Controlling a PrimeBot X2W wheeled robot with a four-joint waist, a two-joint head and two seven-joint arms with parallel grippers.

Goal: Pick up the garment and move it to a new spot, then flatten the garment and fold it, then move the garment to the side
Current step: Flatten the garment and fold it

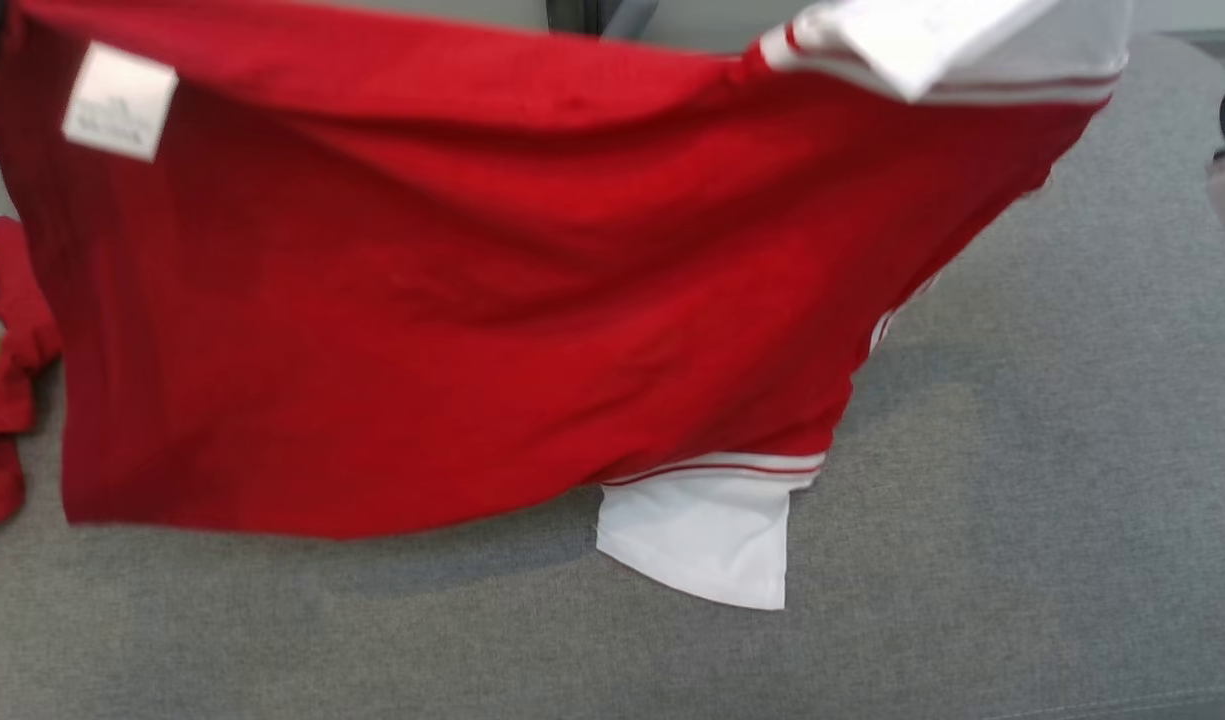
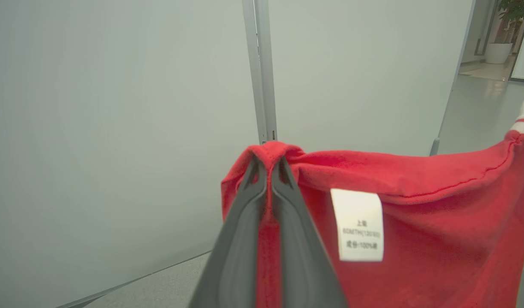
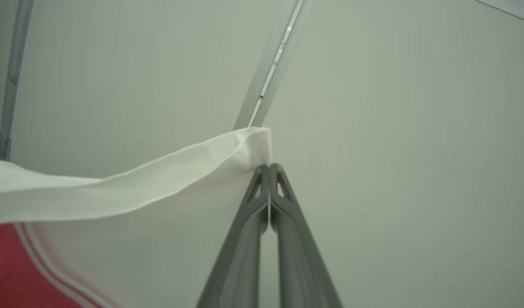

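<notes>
The red garment [image 1: 452, 300] hangs nearest the head camera, lifted clear of the grey tabletop [image 1: 1022, 500] and spread wide like a sheet, probably so that it can be carried to a new spot and laid down flat; one white sleeve [image 1: 702, 540] dangles toward the tabletop. The left gripper [image 2: 268, 162] is clamped on a red corner beside the care label [image 2: 359, 224], and the right gripper [image 3: 269, 167] is pinched closed on the edge of the other white sleeve [image 3: 159, 184], the two holds pulling the top edge taut. Far off in a corridor, a white pot [image 2: 498, 52] holds a green plant [image 2: 516, 10].
</notes>
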